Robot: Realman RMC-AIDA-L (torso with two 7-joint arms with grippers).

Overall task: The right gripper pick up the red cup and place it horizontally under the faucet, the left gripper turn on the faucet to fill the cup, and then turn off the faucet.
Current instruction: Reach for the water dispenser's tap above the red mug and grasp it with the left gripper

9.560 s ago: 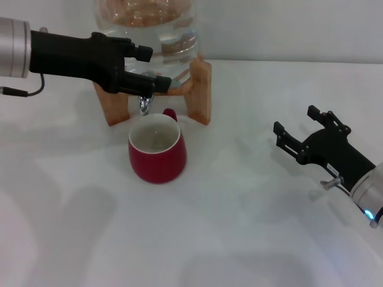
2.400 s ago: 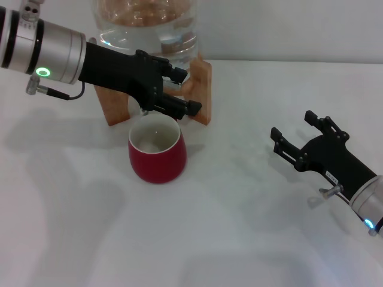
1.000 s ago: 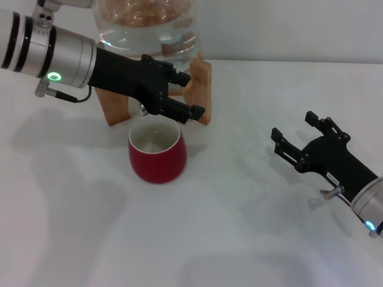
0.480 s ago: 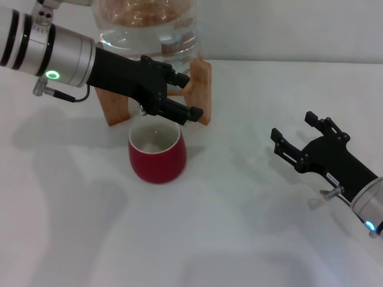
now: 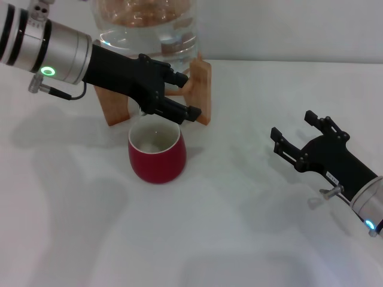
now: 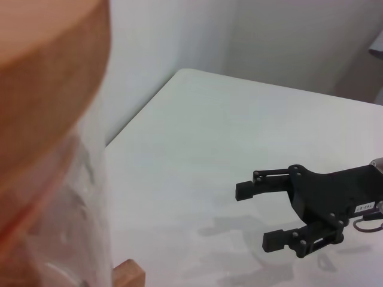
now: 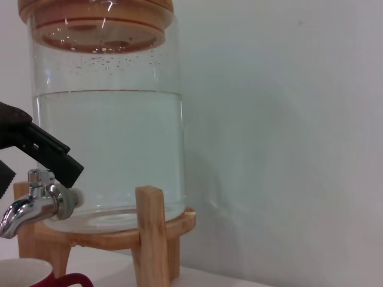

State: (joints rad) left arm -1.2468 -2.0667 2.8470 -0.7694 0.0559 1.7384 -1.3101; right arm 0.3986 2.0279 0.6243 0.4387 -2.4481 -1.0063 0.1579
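The red cup [image 5: 157, 154] stands upright on the white table, directly under the faucet [image 7: 36, 203]. The cup's rim and handle [image 7: 63, 280] also show in the right wrist view. In the head view the faucet is almost hidden behind my left gripper [image 5: 187, 94], which is open. One of its black fingers [image 7: 42, 149] sits just above the faucet's handle. My right gripper [image 5: 293, 125] is open and empty at the right of the table, far from the cup. It also shows in the left wrist view [image 6: 256, 215].
The clear water jar [image 5: 146, 24] sits on its wooden stand [image 5: 202, 89] at the back of the table, with a white wall behind. White tabletop lies between the cup and my right gripper.
My left arm has reached further to the right and come down, its claw still over the faucet. The cup and my right gripper have not moved.
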